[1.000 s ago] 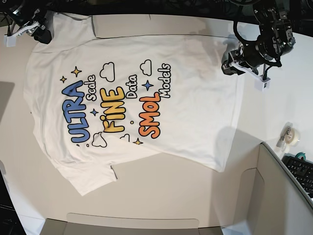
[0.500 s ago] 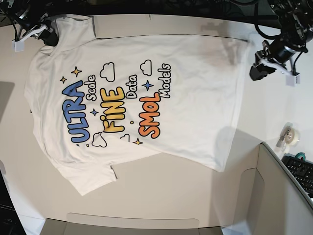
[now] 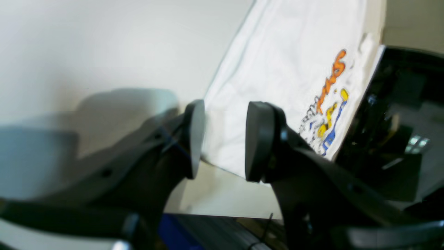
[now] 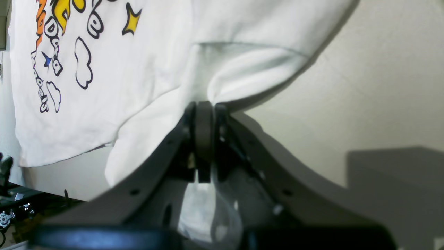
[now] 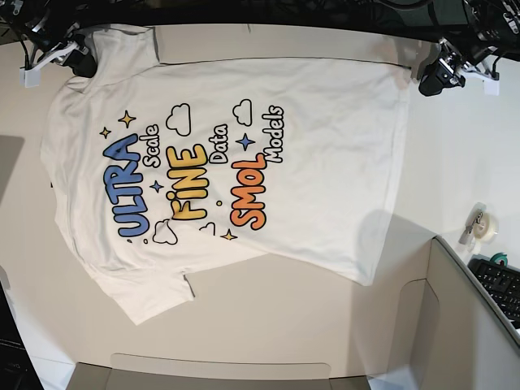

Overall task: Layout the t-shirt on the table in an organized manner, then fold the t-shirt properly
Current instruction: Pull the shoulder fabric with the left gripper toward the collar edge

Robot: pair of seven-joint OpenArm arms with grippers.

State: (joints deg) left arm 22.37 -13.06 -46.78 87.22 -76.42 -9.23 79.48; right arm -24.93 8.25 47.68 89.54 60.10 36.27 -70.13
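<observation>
The white t-shirt (image 5: pixel 325 162) lies flat and print-up on the white table (image 5: pixel 463 154), neck toward the left and hem toward the right. My right gripper (image 5: pixel 80 61) is at the back left, shut on a bunched fold of the upper sleeve; the right wrist view shows the jaws (image 4: pixel 204 114) pinching that white cloth (image 4: pixel 242 69). My left gripper (image 5: pixel 432 80) is at the back right, just beyond the hem corner. In the left wrist view it (image 3: pixel 222 139) is open and empty, with the shirt (image 3: pixel 284 69) lying past the fingertips.
A grey box-like panel (image 5: pixel 455 309) stands at the front right, with a keyboard (image 5: pixel 500 284) behind it. A small tape roll (image 5: pixel 481 223) lies on the table at the right. A beige panel (image 5: pixel 219 370) runs along the front edge.
My left gripper has moved from the hem's upper part out to the back right corner. The hem corner there now lies spread flat. The right gripper has barely moved.
</observation>
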